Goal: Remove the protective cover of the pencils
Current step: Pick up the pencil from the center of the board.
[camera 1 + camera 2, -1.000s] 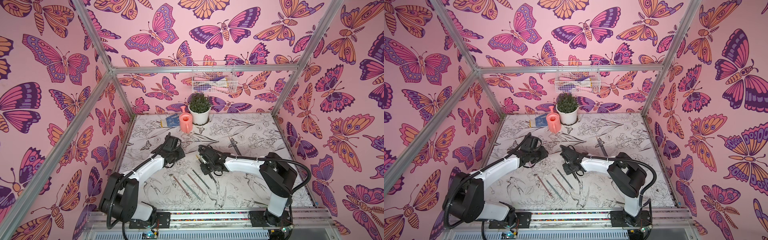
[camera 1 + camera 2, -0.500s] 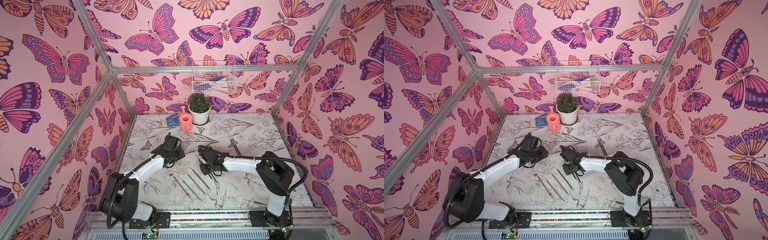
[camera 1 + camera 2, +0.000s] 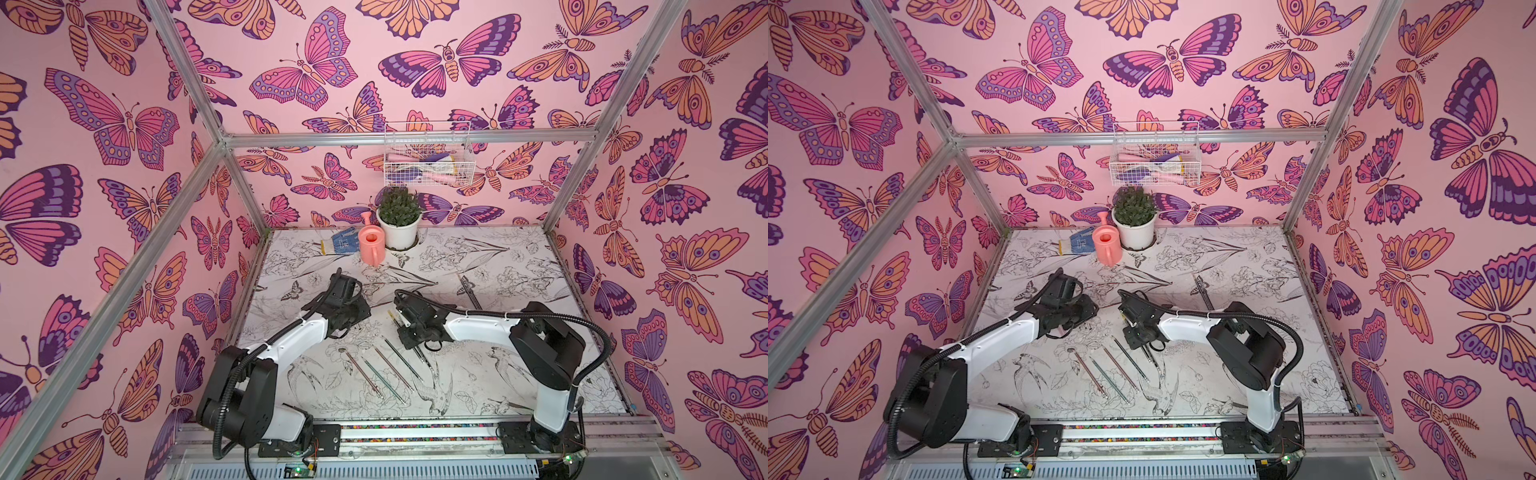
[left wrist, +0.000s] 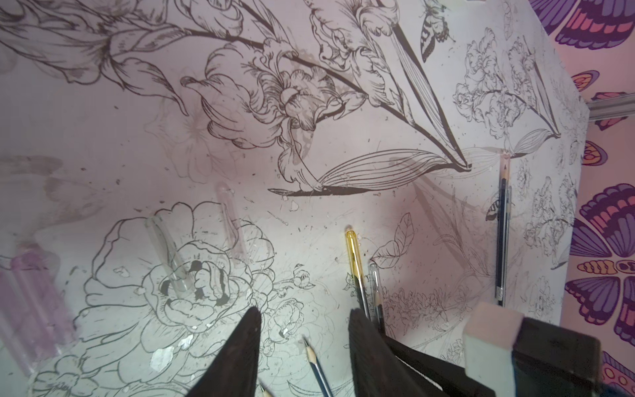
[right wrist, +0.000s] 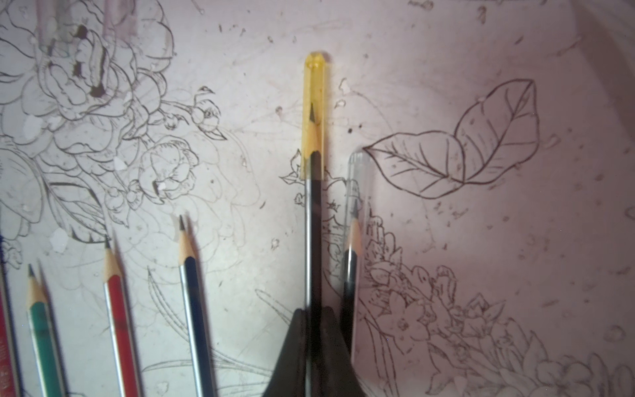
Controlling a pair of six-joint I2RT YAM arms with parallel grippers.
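Loose caps [image 4: 168,256] and pencils [image 5: 118,309] crowd the table [image 3: 532,249] centre; far right open

The right jaws have pinched shut on the black pencil [image 5: 313,240] wearing the yellow cap [image 5: 313,103], and the right arm's elbow [image 3: 544,345] has swung slightly inward since a second ago.

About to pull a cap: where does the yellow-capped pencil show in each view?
Top view: yellow-capped pencil, mid-table, in the right gripper.
Top view: same place.
Left wrist: next to a clear-capped pencil.
Right wrist: mid-frame, clamped by the shut gripper.
Shared landmark: the row of uncapped pencils beside it.
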